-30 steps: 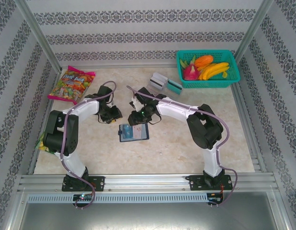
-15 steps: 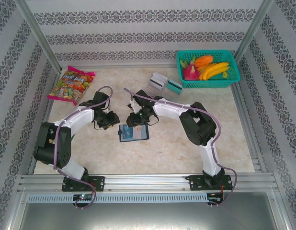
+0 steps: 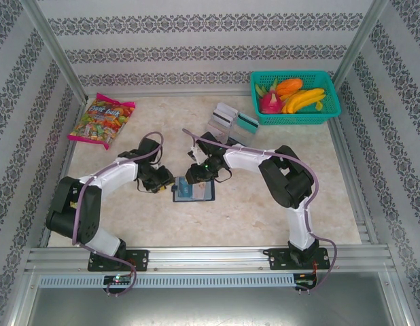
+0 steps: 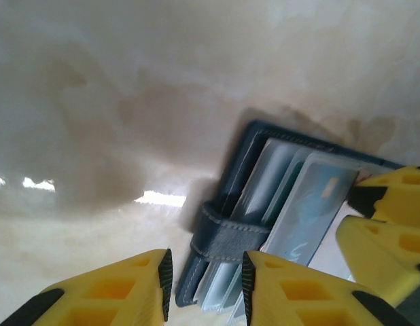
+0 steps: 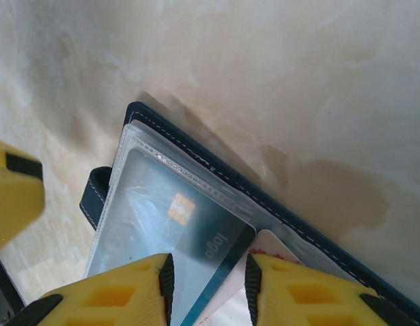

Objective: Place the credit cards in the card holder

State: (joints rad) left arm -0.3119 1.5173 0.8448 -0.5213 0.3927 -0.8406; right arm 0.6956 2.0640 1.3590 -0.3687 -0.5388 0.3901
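The dark navy card holder (image 3: 195,193) lies open on the table between my two grippers. In the right wrist view a blue chip credit card (image 5: 170,221) sits in its clear sleeve, one corner sticking out, with a white card (image 5: 278,250) under it. My right gripper (image 5: 208,280) hovers just over that blue card, jaws apart, gripping nothing. My left gripper (image 4: 206,275) is open at the holder's left edge (image 4: 230,183), just below the snap tab (image 4: 227,236), touching neither. The right gripper's yellow fingers (image 4: 393,210) show there too. More credit cards (image 3: 223,115) lie at the back.
A teal mesh basket (image 3: 330,109) with fruit stands at the back right, next to the loose cards. A colourful snack bag (image 3: 101,121) lies at the back left. Metal frame rails border the table.
The left gripper has come nearer and the right one lower, closing in on the card holder from left and right. The holder has slid slightly to the right and nearer.
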